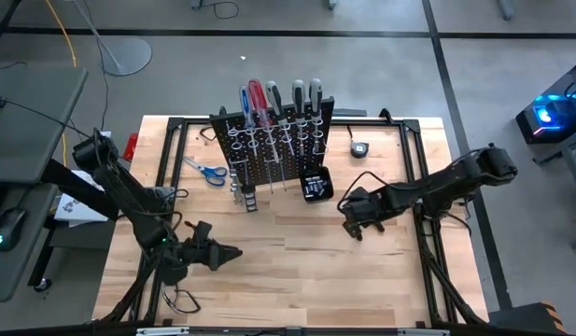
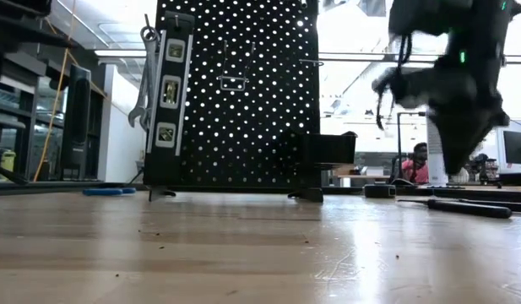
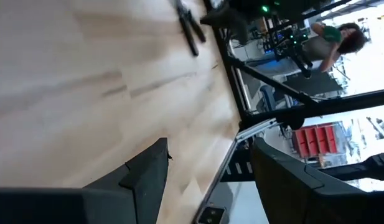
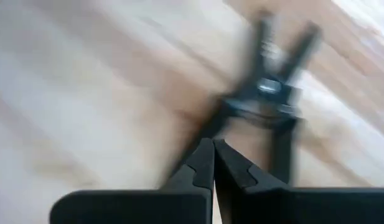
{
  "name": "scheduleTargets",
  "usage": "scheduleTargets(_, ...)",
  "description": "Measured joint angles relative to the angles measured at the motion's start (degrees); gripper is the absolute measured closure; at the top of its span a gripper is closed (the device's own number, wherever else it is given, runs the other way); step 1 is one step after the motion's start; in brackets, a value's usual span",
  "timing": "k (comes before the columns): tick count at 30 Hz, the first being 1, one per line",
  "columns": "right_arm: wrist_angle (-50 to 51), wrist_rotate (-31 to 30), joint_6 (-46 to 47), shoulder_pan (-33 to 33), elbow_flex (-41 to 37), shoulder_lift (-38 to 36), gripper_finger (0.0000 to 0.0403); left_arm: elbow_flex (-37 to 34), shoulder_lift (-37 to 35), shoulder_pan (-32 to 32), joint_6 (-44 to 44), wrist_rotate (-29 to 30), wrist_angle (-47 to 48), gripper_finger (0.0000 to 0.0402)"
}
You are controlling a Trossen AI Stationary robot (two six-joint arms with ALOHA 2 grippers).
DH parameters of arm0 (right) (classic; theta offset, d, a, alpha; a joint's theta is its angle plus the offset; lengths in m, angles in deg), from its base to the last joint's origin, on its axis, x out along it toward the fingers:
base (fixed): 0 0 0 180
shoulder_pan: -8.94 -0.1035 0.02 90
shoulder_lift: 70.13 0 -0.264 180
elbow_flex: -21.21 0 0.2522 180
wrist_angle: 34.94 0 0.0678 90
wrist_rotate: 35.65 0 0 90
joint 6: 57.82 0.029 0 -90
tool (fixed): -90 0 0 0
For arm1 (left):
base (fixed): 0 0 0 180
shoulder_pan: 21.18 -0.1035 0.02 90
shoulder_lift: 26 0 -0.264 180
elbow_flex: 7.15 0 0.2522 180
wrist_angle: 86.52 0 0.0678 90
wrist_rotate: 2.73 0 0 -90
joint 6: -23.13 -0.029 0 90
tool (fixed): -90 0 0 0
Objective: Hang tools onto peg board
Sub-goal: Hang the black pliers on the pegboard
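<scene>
The black peg board (image 1: 273,140) (image 2: 243,93) stands upright at the table's far middle. Several screwdrivers (image 1: 269,98) stick up from its rings. A level (image 2: 165,93) and a wrench (image 2: 146,76) hang on it. Blue-handled scissors (image 1: 205,171) lie flat on the table to its left. Dark pliers (image 4: 269,87) (image 2: 467,207) lie on the wood at the right. Just above them my right gripper (image 4: 213,144) (image 1: 355,224) points down, shut, with nothing between its fingers. My left gripper (image 3: 210,146) (image 1: 227,253) hovers open near the front left, pointing toward the table's right edge.
A small black box (image 1: 317,186) hangs on the board's lower right. A black tape measure (image 1: 358,147) lies behind it. A black frame rail (image 3: 238,93) borders the table. A person (image 2: 416,165) sits in the room beyond. Bare wood (image 1: 288,252) lies between the two grippers.
</scene>
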Motion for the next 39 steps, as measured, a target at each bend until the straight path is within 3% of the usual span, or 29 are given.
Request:
scheduleTargets(8,9.49,-1.33,4.69,-2.53,5.04,-1.99,0.0401,0.00,-5.59,-3.14,-8.46,-0.26,5.66,0.0193)
scheduleTargets(13,10.09,1.39,3.04,2.69,1.13,-1.99,0.0401,0.00,-7.62,-4.87,-9.05,-0.80,8.98,0.0193)
scheduleTargets(18,10.38,1.28,3.04,8.38,-4.39,-1.88,0.0402,0.00,-8.02,-5.73,-11.23,-6.22,7.93,0.0193)
scheduleTargets(26,-2.60,-4.25,3.01,12.71,-6.28,-1.53,0.0402,0.00,-7.80,-5.82,-11.24,-8.91,8.43,0.0193)
scheduleTargets(33,-6.57,-7.71,5.09,15.60,-6.28,4.70,0.0403,0.00,-7.80,-6.10,-10.89,-8.66,8.20,0.0193)
scheduleTargets(39,-17.11,-6.13,5.73,13.98,-6.26,7.57,0.0403,0.00,-7.78,-6.06,-10.87,-9.32,6.88,0.0193)
